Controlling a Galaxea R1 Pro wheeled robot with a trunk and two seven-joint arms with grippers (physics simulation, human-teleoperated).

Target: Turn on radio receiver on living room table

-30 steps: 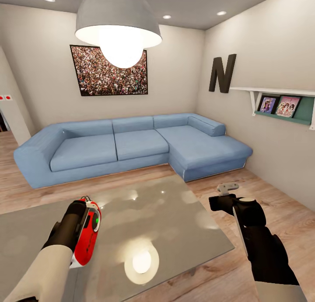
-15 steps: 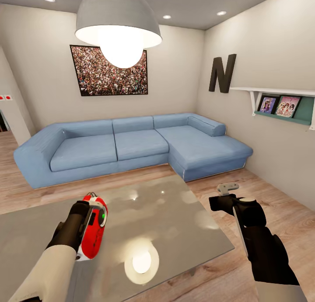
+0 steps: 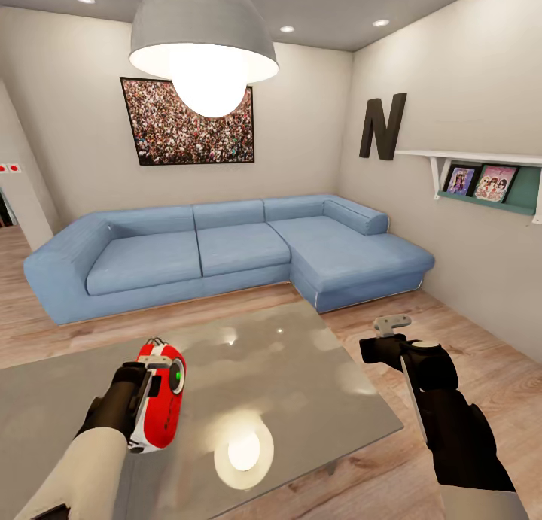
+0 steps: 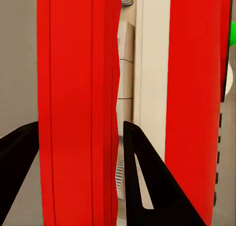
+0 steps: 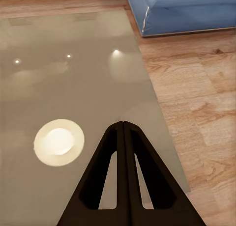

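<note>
Since the earlier frames my left gripper (image 3: 143,390) has drawn back toward me and the radio (image 3: 159,403) now sits further right with its dial more exposed. Radio is held in my left gripper above the table (image 3: 301,369), near its left-front part, well apart from the sofa (image 3: 226,253). Left wrist view: my fingers (image 4: 147,186) straddle a red panel of the radio, apparently clamped on it. Right gripper (image 5: 124,132) hangs shut and empty over the table's right edge. A green light shows by the dial (likely power on, so the task looks nearly done; release remains). Long axis runs front-to-back, tilted; dial faces up and right.
</note>
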